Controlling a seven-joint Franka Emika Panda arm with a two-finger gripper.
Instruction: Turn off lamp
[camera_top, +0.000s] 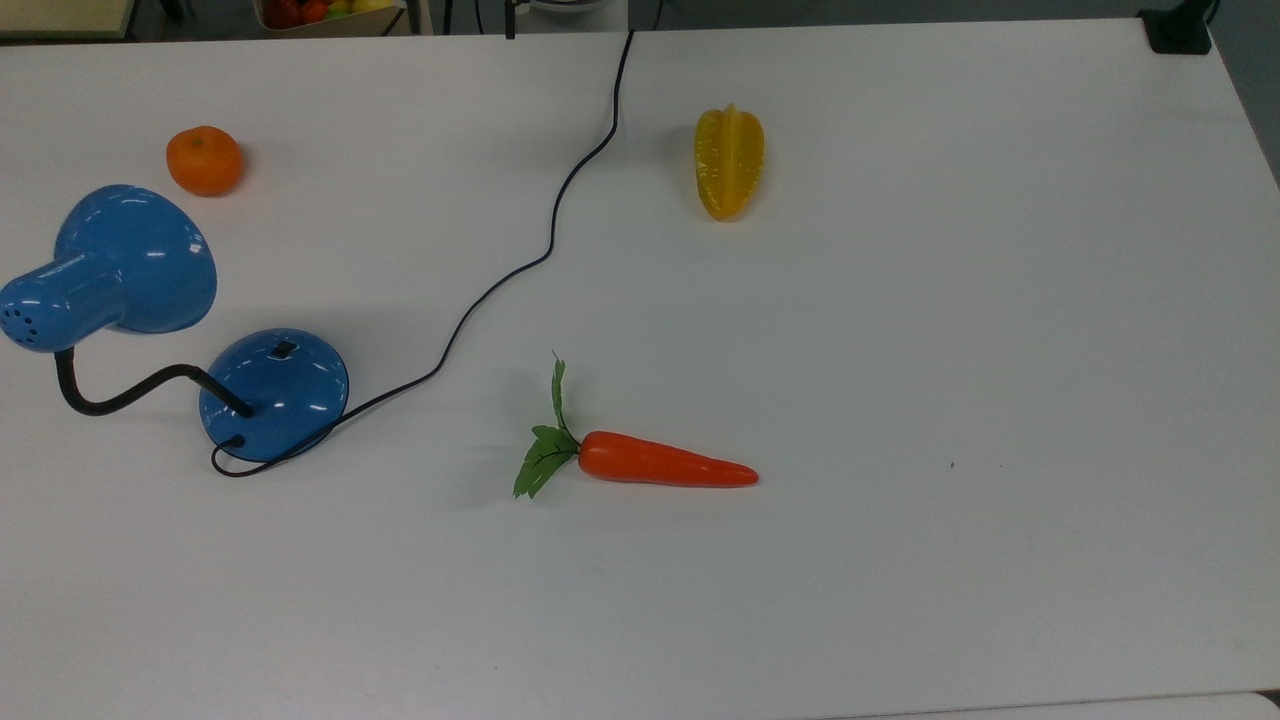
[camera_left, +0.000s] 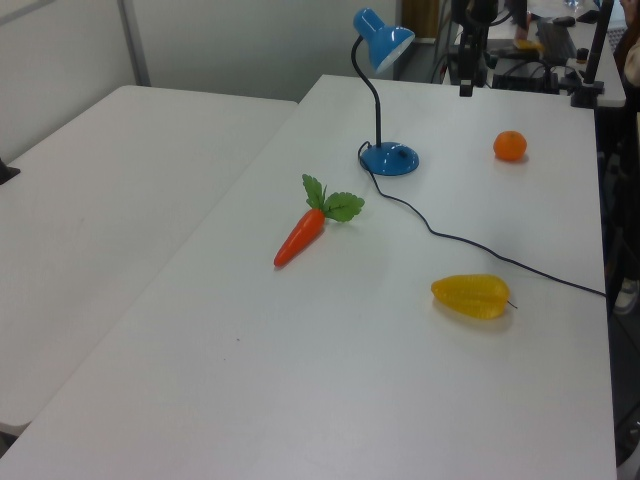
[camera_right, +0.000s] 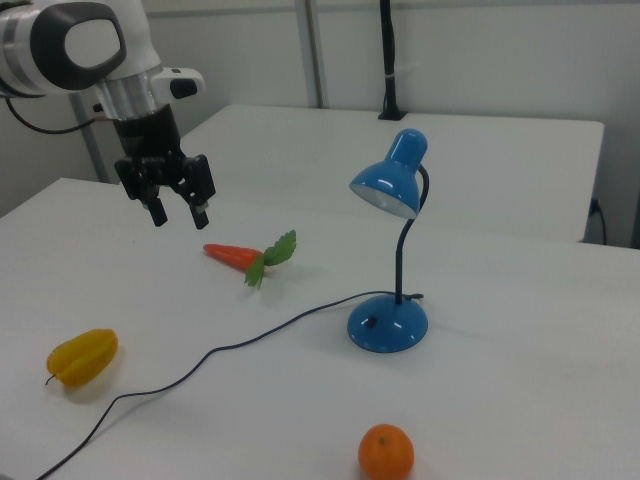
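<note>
The blue lamp stands on the white table (camera_top: 900, 350), with its bell shade (camera_top: 130, 260) on a black gooseneck and its round base (camera_top: 275, 395) at the top view's left. A small black switch (camera_top: 284, 349) sits on the base. The black cord (camera_top: 550, 240) runs from the base to the table's far edge. In the right view the lamp (camera_right: 390, 320) is upright, and I cannot tell whether it is lit. My gripper (camera_right: 180, 218) hangs open and empty above the table, far to the right view's left of the lamp. In the left view the gripper (camera_left: 466, 88) hangs beyond the base (camera_left: 390, 158).
An orange (camera_top: 204, 160) lies near the shade. A yellow starfruit (camera_top: 729, 162) and a carrot (camera_top: 660, 462) with green leaves lie mid-table. A second white table (camera_left: 100, 200) adjoins at the left view's left.
</note>
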